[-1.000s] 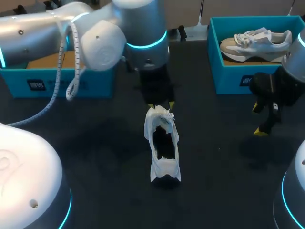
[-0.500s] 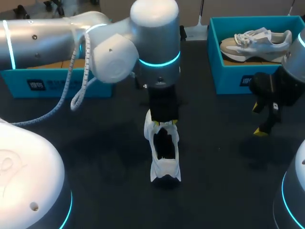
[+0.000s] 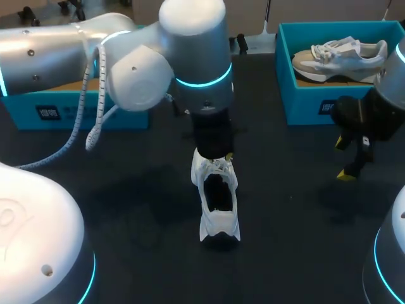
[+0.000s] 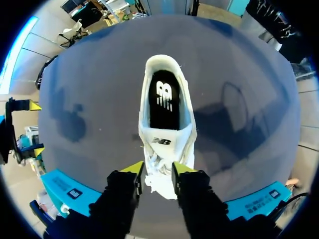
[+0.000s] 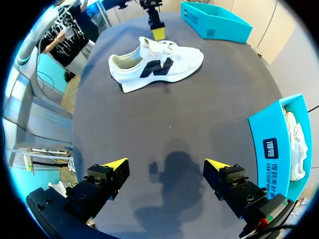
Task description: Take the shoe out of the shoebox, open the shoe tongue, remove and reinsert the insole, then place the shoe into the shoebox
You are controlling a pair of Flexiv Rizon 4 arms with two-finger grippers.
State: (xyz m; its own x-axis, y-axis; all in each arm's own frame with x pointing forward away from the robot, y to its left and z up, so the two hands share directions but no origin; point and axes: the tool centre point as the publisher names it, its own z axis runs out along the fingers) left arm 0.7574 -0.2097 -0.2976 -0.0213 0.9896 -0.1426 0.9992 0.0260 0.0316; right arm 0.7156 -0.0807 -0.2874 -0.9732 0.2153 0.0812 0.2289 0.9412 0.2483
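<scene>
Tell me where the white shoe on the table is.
In the head view the white shoe sits mid-table, heel toward the camera, its tongue pinched by the left gripper.

Insole (image 4: pixel 164 97), inside shoe (image 4: pixel 188 130): bore a white logo.
Tongue (image 4: pixel 161 141): carried a small dark mark.
Shoebox (image 3: pixel 305 105) wall: white print was illegible.

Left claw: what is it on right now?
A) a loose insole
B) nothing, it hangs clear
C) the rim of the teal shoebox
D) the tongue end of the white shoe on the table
D: the left claw has its yellow tips pressed on both sides of the white shoe at its tongue and laces.
</scene>
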